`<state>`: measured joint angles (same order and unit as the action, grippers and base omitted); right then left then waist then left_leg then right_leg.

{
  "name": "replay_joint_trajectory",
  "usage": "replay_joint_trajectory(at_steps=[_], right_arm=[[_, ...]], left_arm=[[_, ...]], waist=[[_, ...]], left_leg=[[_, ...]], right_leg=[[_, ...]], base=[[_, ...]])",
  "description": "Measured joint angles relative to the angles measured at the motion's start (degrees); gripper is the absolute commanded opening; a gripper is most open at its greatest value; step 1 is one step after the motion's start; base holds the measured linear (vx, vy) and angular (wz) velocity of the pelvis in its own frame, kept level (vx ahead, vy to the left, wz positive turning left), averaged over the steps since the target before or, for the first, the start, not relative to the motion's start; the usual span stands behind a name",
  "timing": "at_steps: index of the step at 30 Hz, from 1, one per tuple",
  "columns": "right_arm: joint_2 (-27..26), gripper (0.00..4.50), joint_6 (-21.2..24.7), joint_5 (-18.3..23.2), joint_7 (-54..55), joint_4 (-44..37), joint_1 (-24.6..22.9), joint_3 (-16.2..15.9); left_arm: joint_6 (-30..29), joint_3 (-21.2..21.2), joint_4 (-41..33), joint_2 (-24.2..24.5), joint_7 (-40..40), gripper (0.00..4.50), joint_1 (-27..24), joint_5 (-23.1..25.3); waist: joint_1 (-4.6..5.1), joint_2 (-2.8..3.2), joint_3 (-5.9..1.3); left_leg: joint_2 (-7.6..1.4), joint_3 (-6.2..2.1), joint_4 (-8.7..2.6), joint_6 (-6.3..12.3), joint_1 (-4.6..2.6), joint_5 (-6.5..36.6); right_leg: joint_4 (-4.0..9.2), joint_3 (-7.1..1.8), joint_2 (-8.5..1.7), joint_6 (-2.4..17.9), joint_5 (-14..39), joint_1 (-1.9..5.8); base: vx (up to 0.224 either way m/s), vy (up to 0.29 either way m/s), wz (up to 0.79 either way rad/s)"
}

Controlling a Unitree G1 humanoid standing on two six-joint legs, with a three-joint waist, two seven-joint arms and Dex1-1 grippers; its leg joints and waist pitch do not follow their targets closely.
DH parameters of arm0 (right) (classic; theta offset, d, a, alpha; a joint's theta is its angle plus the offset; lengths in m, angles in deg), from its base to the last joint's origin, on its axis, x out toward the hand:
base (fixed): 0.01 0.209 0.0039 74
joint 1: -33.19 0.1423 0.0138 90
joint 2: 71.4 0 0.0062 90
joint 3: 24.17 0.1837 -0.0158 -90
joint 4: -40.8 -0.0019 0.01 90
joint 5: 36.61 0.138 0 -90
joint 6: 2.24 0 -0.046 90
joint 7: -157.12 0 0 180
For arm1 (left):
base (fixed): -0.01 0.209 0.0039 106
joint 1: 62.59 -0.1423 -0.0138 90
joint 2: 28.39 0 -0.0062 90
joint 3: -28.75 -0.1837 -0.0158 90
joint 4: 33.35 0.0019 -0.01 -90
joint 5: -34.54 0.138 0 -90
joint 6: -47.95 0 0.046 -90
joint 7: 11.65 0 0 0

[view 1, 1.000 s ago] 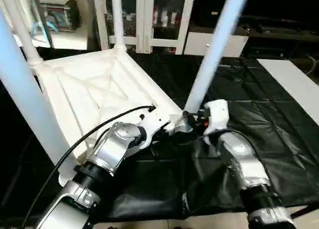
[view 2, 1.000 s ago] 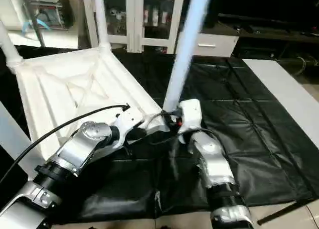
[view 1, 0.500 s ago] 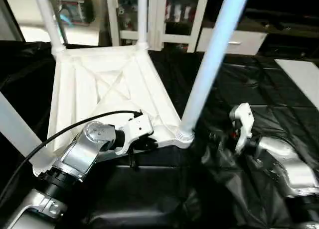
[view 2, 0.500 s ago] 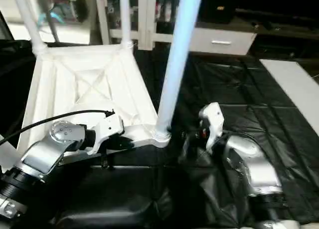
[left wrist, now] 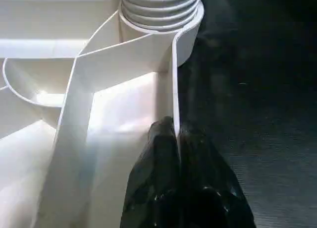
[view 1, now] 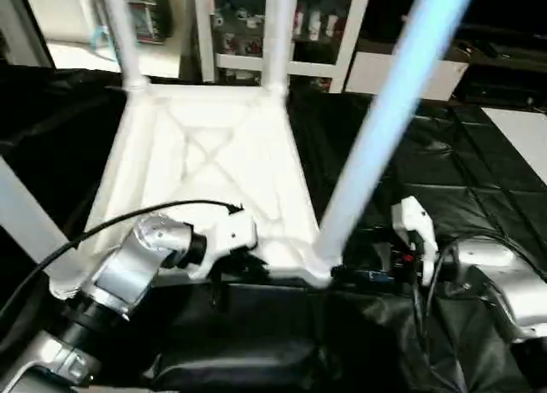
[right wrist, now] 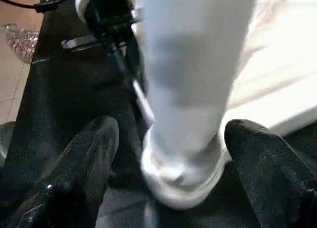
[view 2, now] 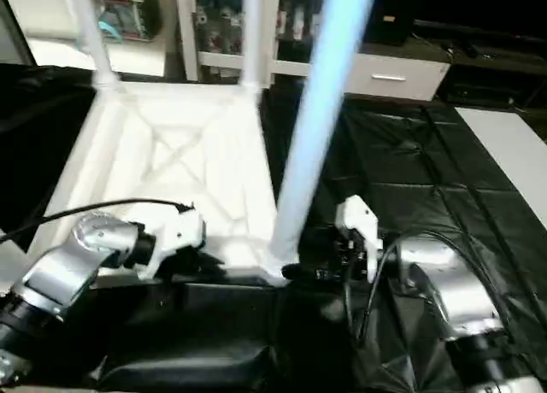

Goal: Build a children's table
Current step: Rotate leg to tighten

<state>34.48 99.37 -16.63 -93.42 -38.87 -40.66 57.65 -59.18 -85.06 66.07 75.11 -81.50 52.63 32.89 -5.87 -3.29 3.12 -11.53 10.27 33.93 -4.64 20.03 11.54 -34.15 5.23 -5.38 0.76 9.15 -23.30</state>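
Note:
The children's table lies upside down, its white ribbed top (view 1: 205, 154) facing up. Its legs stand in the corner sockets: two far ones (view 1: 278, 34), one at the near left (view 1: 21, 214), one at the near right (view 1: 385, 128). My left gripper (left wrist: 174, 134) is shut on the top's thin near rim (left wrist: 173, 79), one finger on each side of the wall, close to the near-right socket (left wrist: 161, 10). My right gripper (right wrist: 173, 131) stands open at the base of the near-right leg (right wrist: 188, 64), a finger (right wrist: 94, 153) on either side without gripping it.
A black sheet (view 1: 479, 179) covers the work surface under and to the right of the table. A white cabinet with glass doors (view 1: 316, 26) stands behind. A pale board (view 1: 521, 137) lies at the far right. A black cable (view 1: 128, 222) arcs over my left forearm.
The camera has shifted. My right gripper has let go of the near-right leg's base, spread its fingers wide and now brackets it. The left gripper keeps its hold on the rim.

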Motion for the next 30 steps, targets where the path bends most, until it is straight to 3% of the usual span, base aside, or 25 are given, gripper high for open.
replay_joint_trajectory(at_steps=[10,23,30], right_arm=[[-0.02,3.54,-1.07,-0.95,-3.78,1.57,0.64,-1.73],[0.22,2.35,0.89,0.48,-5.19,0.67,0.23,-1.8],[0.26,1.98,1.86,0.62,-5.56,-1.0,-0.53,-2.03]], left_arm=[[-0.06,-0.51,-0.38,0.07,-0.98,0.0,-0.01,-0.23],[-1.55,-0.83,-3.14,1.93,-2.02,0.0,-0.94,-0.51],[-2.19,-1.0,-4.62,2.92,-3.04,0.0,-1.67,-0.96]], waist=[[-0.43,-0.09,-0.04],[-0.5,-0.18,-0.08],[-0.43,-0.11,-0.03]], left_leg=[[-0.04,0.03,0.1,0.02,0.04,0.0],[-0.06,0.03,0.11,0.02,0.04,0.0],[-0.07,0.04,0.11,0.01,0.01,0.0]], right_leg=[[0.0,-0.02,0.01,-0.04,0.03,0.08],[-0.02,-0.02,0.02,-0.05,0.04,0.08],[-0.03,-0.02,0.03,-0.04,0.03,0.08]], base=[[0.0,0.0,0.0],[0.0,0.0,0.0],[0.0,0.0,0.0]])
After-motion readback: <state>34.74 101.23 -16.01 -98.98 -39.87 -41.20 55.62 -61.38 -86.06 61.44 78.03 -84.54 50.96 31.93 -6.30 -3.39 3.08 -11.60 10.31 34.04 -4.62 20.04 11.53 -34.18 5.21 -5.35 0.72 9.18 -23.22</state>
